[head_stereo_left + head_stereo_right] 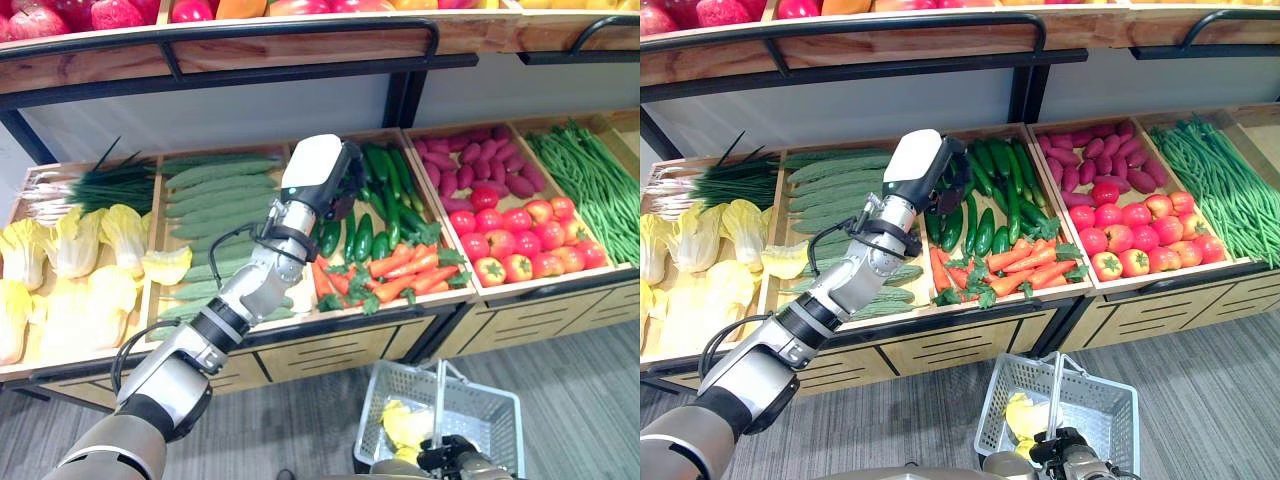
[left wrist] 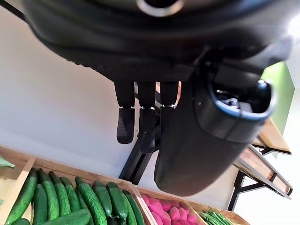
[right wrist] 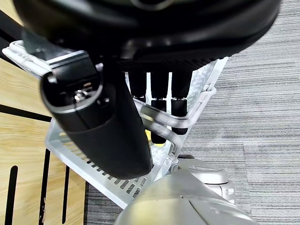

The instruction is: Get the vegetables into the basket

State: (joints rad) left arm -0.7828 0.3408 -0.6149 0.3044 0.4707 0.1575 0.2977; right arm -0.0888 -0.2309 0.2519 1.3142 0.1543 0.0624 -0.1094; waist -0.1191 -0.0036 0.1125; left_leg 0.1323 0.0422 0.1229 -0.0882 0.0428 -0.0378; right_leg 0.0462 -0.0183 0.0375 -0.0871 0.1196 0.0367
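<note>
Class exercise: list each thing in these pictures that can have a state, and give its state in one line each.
Left hand: nearly shut, empty, raised over the cucumbers.
Right hand: shut on the basket handle.
Basket: upright, held off the floor beside the stand, with a yellow leafy vegetable inside.
Carrots: lying in their crate.
Tomatoes: piled in their crate.

Wooden stand [image 1: 330, 345] divided into bins, filled with cabbage [image 1: 70, 270], cucumbers [image 1: 215, 190], carrots [image 1: 400, 275], tomatoes [image 1: 520, 245], beans [image 1: 590, 185]
</note>
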